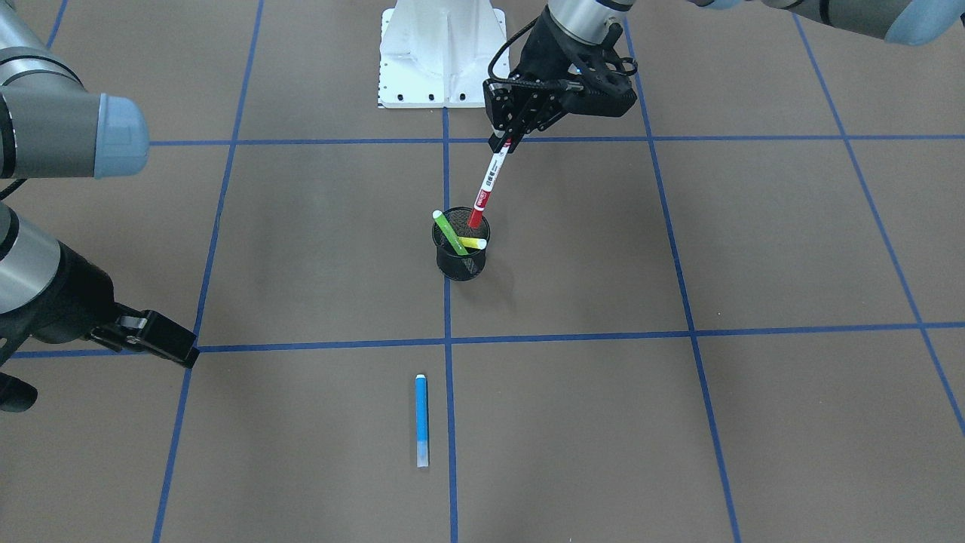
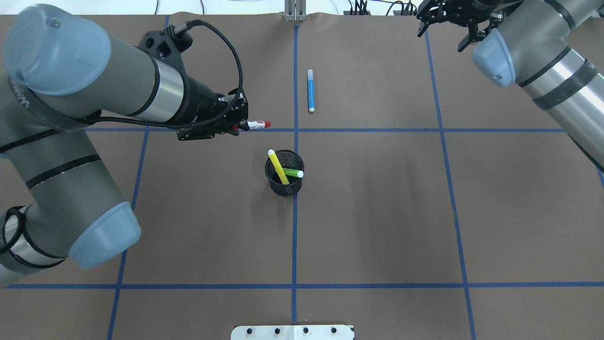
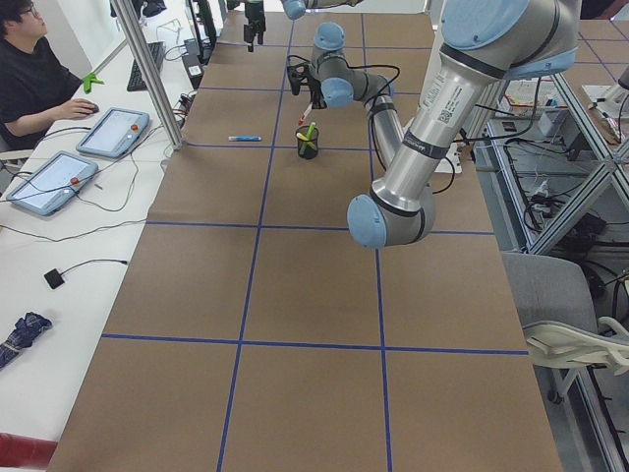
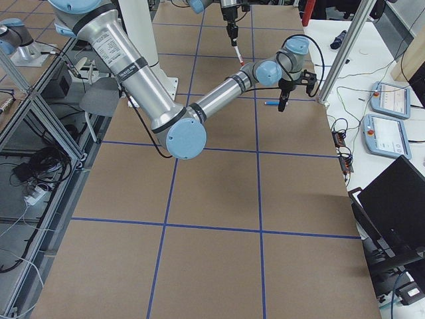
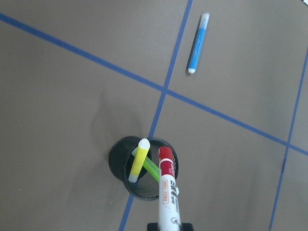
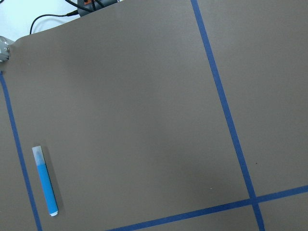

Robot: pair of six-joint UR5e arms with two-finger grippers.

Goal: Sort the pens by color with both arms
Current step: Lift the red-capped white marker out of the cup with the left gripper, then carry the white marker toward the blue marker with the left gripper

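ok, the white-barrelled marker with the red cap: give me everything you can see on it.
The white-barrelled marker with the red cap is a slim, plastic-looking pen with red print on the white barrel and the cap at its lower end. The left gripper is shut on its upper end, and nothing else touches it. It hangs tilted, cap down, in the air. The left side view shows it clear above the black mesh cup, though the front view lines its cap up with the rim.
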